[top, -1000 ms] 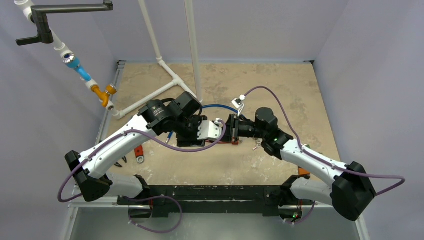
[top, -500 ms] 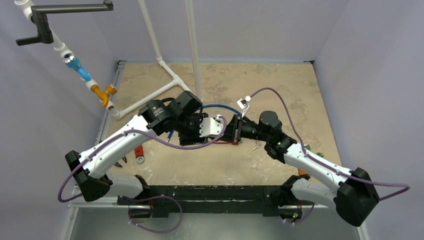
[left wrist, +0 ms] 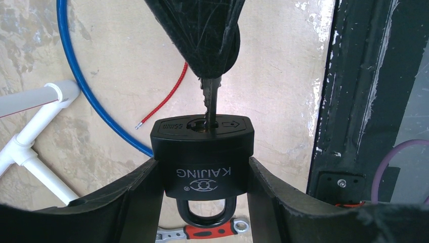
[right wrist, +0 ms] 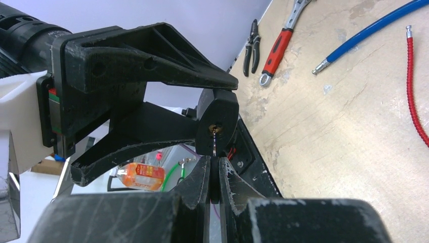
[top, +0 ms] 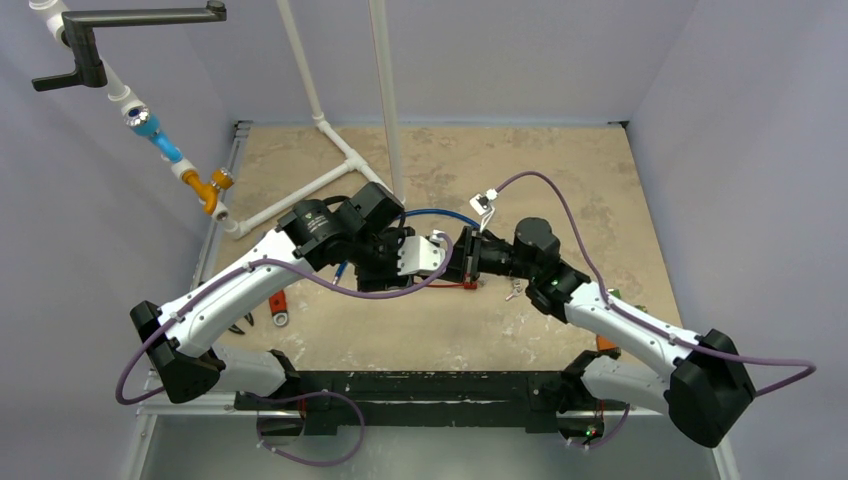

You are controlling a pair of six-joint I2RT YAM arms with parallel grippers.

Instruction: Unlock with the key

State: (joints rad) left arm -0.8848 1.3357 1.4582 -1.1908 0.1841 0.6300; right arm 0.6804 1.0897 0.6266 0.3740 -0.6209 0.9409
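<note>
Two grippers are held close together above the sandy table [top: 560, 180]. The right gripper [right wrist: 214, 166], jaws nearly closed, pinches the metal key [left wrist: 210, 98], whose tip now enters the black padlock [left wrist: 202, 157], so turning seems next. The left gripper [left wrist: 201, 169] clamps the padlock's sides with half-open jaws.

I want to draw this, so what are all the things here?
padlock: one, black, in left arm's jaws
key: one, silvery, tip in the padlock's keyhole
hose: one, blue, on the table
cord: one, red, beside the hose
wrench: one, red-handled, on the table
pliers: one, dark, beside the wrench
pipes: several joined, white, on the table
table: one, tan, underneath
left arm: one, white-black, jaws shut on padlock
right arm: one, white-black, jaws shut on key
</note>
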